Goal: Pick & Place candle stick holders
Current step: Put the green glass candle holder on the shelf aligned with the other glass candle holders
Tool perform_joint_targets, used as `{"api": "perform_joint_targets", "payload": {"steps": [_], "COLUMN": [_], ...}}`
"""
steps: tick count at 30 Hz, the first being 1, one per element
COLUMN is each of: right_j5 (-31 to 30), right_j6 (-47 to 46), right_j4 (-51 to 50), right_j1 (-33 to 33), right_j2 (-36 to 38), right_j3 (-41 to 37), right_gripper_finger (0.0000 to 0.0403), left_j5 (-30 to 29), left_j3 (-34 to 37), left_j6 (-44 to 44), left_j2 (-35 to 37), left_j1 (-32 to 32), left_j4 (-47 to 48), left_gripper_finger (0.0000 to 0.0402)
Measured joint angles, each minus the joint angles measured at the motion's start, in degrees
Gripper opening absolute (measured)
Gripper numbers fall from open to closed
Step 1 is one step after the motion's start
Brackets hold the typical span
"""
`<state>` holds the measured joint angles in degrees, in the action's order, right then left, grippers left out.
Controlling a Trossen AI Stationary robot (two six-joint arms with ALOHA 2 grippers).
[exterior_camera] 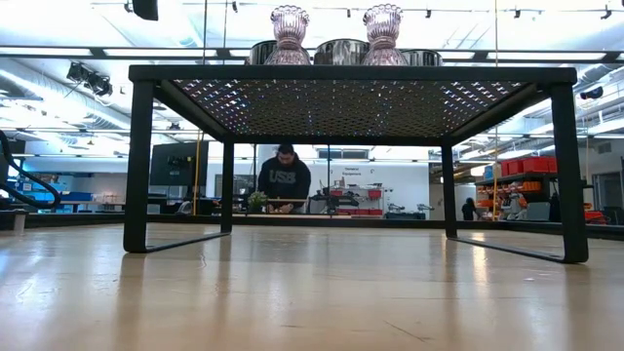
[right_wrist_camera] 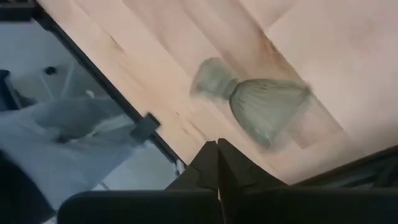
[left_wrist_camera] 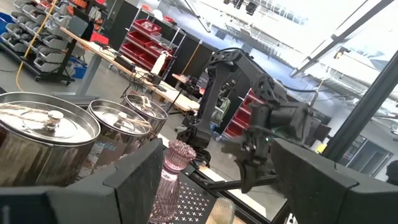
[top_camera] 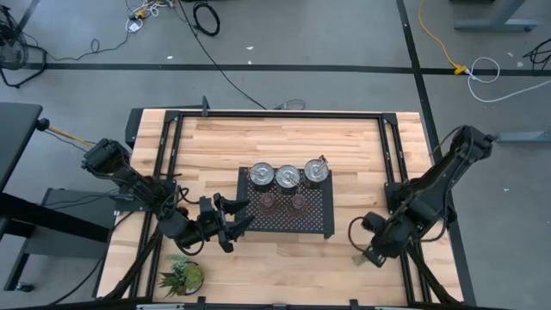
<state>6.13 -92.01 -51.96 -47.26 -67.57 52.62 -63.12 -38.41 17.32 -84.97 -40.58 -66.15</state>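
Three silver lidded canisters stand in the far row on the black mesh tray (top_camera: 323,226), with two pinkish glass candle stick holders in front of them. A greenish glass one (right_wrist_camera: 261,104) lies on its side on the wood near the table's right front (top_camera: 355,258). My right gripper (right_wrist_camera: 217,149) is shut just above and beside it (top_camera: 368,250), touching nothing. My left gripper (top_camera: 239,215) stands open and level at the tray's left edge. Beyond its fingers (left_wrist_camera: 217,158) stands a pinkish holder (left_wrist_camera: 171,177).
The tray stands on legs above the table, as the low view shows (exterior_camera: 141,156). A small potted plant (top_camera: 182,277) sits at the near left. Black frame rails (top_camera: 392,164) run along both sides of the table. A person (exterior_camera: 284,180) works far behind.
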Motion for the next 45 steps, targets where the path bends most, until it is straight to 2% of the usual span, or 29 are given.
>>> {"api": "perform_joint_targets", "payload": {"steps": [7, 16, 22, 29, 37, 45], "right_j5": [-1.1, 6.9, 8.5, 10.5, 10.4, 10.7], "right_j6": [1.1, 7.6, 12.2, 17.4, 23.2, 27.3], "right_j4": [-1.5, 0.3, 7.6, 9.2, 15.5, 15.1], "right_j1": [1.1, 1.1, 1.1, 1.0, 0.7, 0.4], "right_j2": [2.3, -1.9, -4.5, -9.9, -15.2, -20.1], "right_j3": [0.1, 0.1, 0.2, 0.2, 0.2, 0.2], "right_gripper_finger": [0.0, 0.0011, 0.0068, 0.0146, 0.0229, 0.0264], "left_j5": [-0.1, -0.2, -0.3, -0.1, 0.0, 0.0], "left_j3": [0.0, 0.0, 0.0, 0.0, 0.0, 0.0], "left_j6": [-0.1, -0.1, -0.1, -0.1, -0.1, 0.0], "left_j2": [0.0, 0.0, 0.0, 0.0, 0.0, 0.0], "left_j1": [0.0, 0.0, 0.5, 0.7, 0.7, 0.7], "left_j4": [0.0, 0.2, 0.5, 0.5, 0.5, 0.4], "left_gripper_finger": [0.0298, 0.0298, 0.0298, 0.0298, 0.0298, 0.0298]}}
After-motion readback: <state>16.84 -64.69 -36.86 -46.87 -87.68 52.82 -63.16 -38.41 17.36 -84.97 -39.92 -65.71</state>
